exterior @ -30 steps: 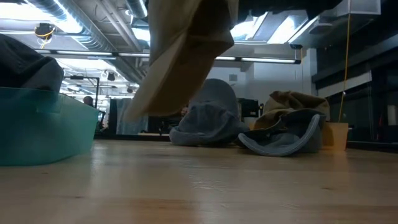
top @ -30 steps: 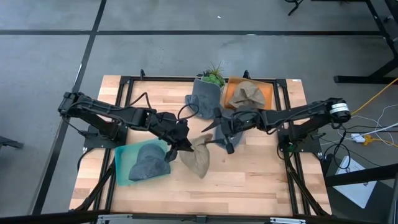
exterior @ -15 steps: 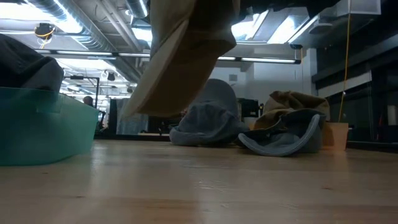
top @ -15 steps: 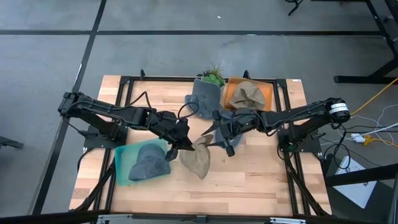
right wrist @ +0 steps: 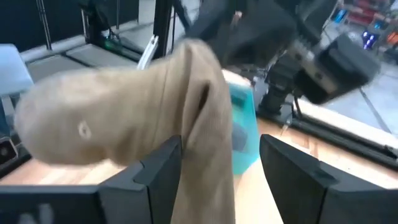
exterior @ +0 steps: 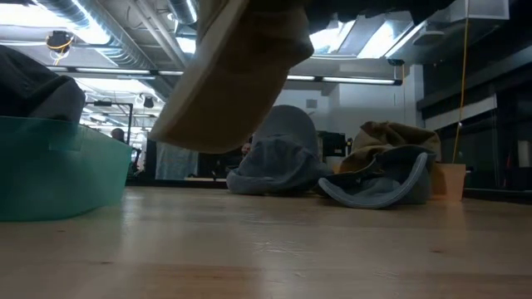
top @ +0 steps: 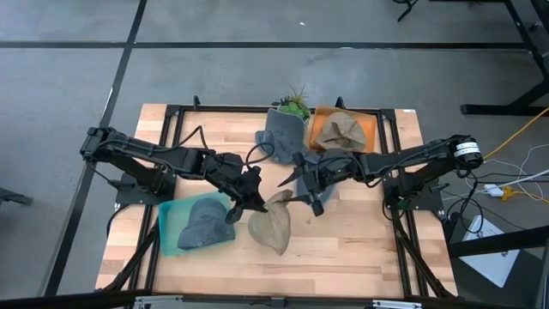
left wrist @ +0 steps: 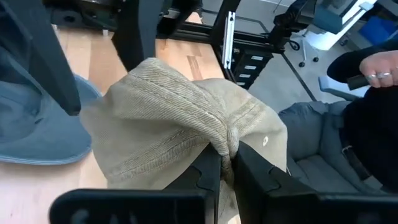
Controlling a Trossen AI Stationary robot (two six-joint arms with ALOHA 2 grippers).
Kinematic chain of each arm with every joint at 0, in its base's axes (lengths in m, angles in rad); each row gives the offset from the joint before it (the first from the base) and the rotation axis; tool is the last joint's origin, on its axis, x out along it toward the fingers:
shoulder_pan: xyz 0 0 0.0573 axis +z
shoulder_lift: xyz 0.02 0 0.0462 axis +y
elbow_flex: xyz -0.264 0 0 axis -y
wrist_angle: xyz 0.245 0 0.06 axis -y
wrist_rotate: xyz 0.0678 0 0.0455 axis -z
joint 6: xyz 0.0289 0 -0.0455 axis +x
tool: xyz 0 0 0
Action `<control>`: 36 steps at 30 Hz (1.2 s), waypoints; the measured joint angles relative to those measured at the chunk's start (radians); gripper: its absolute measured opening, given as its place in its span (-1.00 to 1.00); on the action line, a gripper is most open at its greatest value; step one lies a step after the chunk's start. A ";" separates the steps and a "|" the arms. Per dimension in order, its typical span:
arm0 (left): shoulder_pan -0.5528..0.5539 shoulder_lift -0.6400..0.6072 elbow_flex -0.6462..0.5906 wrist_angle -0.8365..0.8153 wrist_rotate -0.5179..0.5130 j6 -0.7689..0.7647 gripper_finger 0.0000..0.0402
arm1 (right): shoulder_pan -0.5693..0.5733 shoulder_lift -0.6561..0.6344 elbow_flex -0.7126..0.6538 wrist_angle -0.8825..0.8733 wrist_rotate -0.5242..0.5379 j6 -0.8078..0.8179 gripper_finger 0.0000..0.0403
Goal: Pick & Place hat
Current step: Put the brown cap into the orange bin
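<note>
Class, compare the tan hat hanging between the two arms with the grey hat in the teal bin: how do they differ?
The tan corduroy hat hangs above the table, pinched by the left end effector; the grey fabric hat lies loose, untouched. The tan hat is outside the teal plastic bin; the grey one rests inside it. They differ in colour. Both are soft, crumpled hats.

left pincer (top: pixel 255 204) clamped, right pincer (top: pixel 302 190) spread, mid-table

Tan corduroy hat (top: pixel 271 226) airborne, mid-worktop.
Crumpled, brim bunched, hanging clear of the wood just beside the teal bin.
</note>
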 joint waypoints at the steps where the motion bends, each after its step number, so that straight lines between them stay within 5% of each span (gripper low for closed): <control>1: 0.002 0.000 0.000 0.000 -0.003 0.000 -0.89 | 0.000 0.000 0.000 0.016 -0.007 0.004 0.06; 17: 0.015 0.000 0.000 0.057 -0.007 0.008 -0.89 | 0.000 0.029 0.000 0.122 -0.034 0.006 0.02; 21: 0.015 0.000 0.000 0.059 -0.007 0.006 -0.89 | 0.000 0.050 0.000 0.123 -0.036 0.009 -0.20; 28: 0.030 0.000 0.000 0.055 -0.034 -0.077 -0.77 | 0.000 0.042 0.000 0.111 -0.057 0.018 -0.90; 36: 0.047 0.000 0.000 0.015 -0.059 -0.106 -0.46 | 0.000 -0.016 0.000 0.012 -0.031 0.066 -0.95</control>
